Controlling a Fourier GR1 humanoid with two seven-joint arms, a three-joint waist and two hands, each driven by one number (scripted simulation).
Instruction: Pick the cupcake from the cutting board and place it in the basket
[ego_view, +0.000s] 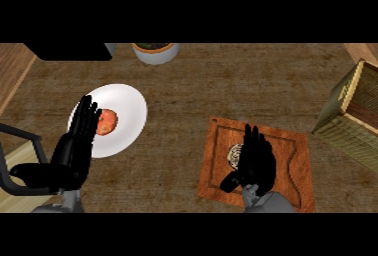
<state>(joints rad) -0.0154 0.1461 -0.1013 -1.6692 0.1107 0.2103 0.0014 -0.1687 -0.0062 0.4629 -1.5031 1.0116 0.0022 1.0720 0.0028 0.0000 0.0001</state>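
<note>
The cupcake (235, 154) sits on the wooden cutting board (291, 165), left of its middle, mostly hidden by my right hand (256, 160). That hand hangs over the board with fingers straight, its thumb (230, 182) out to the left, just beside the cupcake. The woven basket (351, 117) stands at the right edge of the counter, apart from the board. My left hand (80, 137) rests open at the left, fingers up, over the edge of a white plate.
A white plate (125, 107) with a reddish fruit (108, 121) lies at the left. A pot with a plant (155, 51) stands at the back. A dark object (70, 51) sits at the back left.
</note>
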